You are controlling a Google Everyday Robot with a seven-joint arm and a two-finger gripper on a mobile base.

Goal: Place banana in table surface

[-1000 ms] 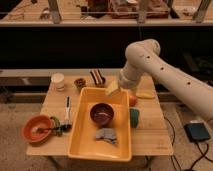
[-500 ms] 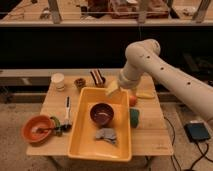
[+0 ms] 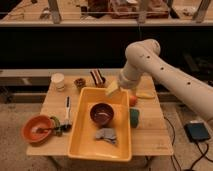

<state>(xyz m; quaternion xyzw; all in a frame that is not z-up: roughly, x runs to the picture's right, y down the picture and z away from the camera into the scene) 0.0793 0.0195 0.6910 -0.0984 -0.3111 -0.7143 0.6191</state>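
- Far left, a round orange plastic bowl point(image 3: 37, 129) sat near the front corner of the light wooden plank table surface point(image 3: 152, 134). A thin black pen point(image 3: 67, 107) lay just right of it.
- Along the back edge stood a small white paper cup point(image 3: 58, 80), with a little brown dish point(image 3: 79, 82) next to it.
- In the middle was the big yellow rectangular plastic tub point(image 3: 80, 145), holding a dark round bowl point(image 3: 102, 113) and a crumpled grey cloth point(image 3: 106, 135).
- The robot's pale two-finger gripper point(image 3: 114, 89) hung over the tub's back-right rim, on the end of the thick white jointed arm point(image 3: 172, 82). Honestly couldn't tell if it was spread or closed. The pale yellowish blob there might've been the tool itself or something in it; too murky to call.
- Squeezed against the tub's right wall were a round orange fruit point(image 3: 132, 100) and, in front of it, a green squarish sponge point(image 3: 135, 117).
- Just right of the orange fruit, the small pale-yellow curved banana point(image 3: 145, 95) lay flat on the wood near the back-right edge, apart from the gripper and partly tucked behind the arm.
- My read: the arm was holding still, with the banana down on the table and not in the tub.
- The next move would call for a clean lift up and away, keeping the wrist from clipping the tub rim or sweeping the banana off that edge.
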